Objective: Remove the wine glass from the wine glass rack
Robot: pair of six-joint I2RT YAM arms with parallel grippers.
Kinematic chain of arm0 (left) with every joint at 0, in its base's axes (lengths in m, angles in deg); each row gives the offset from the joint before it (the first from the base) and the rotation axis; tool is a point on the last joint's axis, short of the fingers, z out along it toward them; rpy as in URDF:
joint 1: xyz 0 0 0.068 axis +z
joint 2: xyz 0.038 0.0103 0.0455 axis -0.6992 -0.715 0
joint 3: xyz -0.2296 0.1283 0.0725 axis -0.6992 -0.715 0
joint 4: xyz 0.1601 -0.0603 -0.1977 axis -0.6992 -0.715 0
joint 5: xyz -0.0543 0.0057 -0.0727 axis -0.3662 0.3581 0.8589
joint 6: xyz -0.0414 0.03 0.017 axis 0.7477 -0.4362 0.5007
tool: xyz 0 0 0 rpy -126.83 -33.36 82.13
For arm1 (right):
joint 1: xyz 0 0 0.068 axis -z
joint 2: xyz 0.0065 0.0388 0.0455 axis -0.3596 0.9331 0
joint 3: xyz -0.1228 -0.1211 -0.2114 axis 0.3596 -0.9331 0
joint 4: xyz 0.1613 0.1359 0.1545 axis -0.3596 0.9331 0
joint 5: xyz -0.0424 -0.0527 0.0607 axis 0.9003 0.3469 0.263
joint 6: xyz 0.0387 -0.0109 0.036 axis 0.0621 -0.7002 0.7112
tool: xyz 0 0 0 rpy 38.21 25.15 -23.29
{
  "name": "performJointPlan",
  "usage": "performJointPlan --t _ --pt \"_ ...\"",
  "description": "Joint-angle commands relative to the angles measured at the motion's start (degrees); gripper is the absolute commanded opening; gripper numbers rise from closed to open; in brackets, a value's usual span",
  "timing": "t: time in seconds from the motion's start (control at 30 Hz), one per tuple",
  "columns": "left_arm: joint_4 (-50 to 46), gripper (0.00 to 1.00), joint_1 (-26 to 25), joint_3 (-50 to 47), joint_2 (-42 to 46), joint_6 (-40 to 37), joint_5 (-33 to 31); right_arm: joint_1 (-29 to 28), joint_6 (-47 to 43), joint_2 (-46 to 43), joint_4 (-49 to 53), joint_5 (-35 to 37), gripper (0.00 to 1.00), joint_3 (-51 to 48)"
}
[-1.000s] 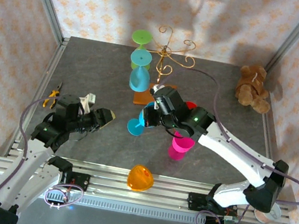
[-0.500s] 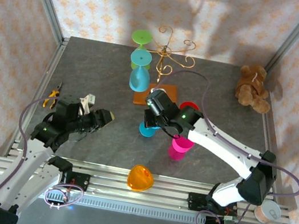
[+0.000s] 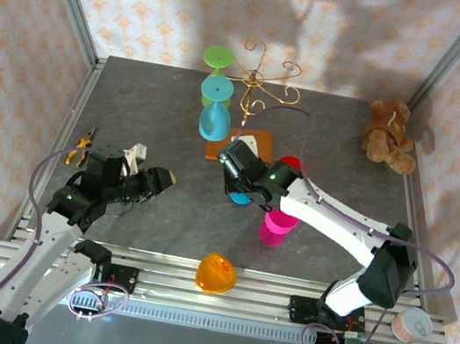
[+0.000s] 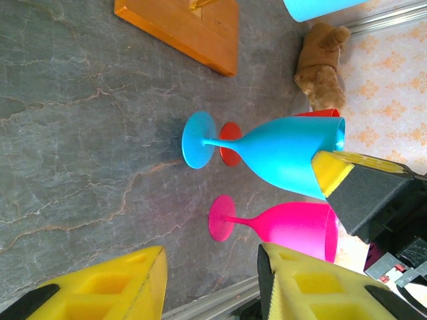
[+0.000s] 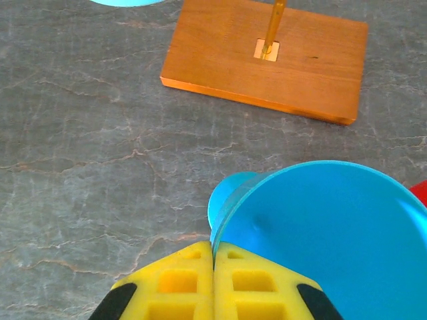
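Observation:
My right gripper (image 3: 238,186) (image 5: 213,252) is shut on the rim of a blue wine glass (image 3: 240,198) (image 5: 327,233) (image 4: 280,157). The glass stands upright, just in front of the wine glass rack's orange-brown base (image 3: 258,139) (image 5: 267,60). I cannot tell whether its foot touches the table. The gold wire rack (image 3: 262,78) still carries a green glass (image 3: 219,56) and a teal glass (image 3: 215,107) on its left arms. My left gripper (image 3: 160,179) (image 4: 210,287) hangs open and empty at the front left, facing the blue glass.
A pink glass (image 3: 278,225) (image 4: 287,227) stands just right of the blue one, with a red glass (image 3: 293,163) behind it. An orange glass (image 3: 216,274) lies on the front rail. A teddy bear (image 3: 390,133) sits back right, and pliers (image 3: 83,143) lie at the left.
My right gripper has lowered the blue glass, moved it slightly right, and turned it from tilted to upright. The left arm has not moved.

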Motion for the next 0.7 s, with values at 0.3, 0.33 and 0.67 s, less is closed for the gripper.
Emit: performJointPlan --t 0.3,0.33,0.67 --pt "-1.73 0.40 0.23 1.67 0.32 -1.79 -1.59 0.31 -1.05 3.60 -1.23 5.83 0.00 -0.19" --pt "-1.74 0.40 0.20 1.67 0.37 -1.77 -1.59 0.35 -0.95 3.76 -1.42 5.74 0.00 -0.21" --pt "-2.01 0.40 0.22 1.59 0.31 -2.10 -1.85 0.69 -0.63 4.41 -1.27 5.59 0.05 0.31"
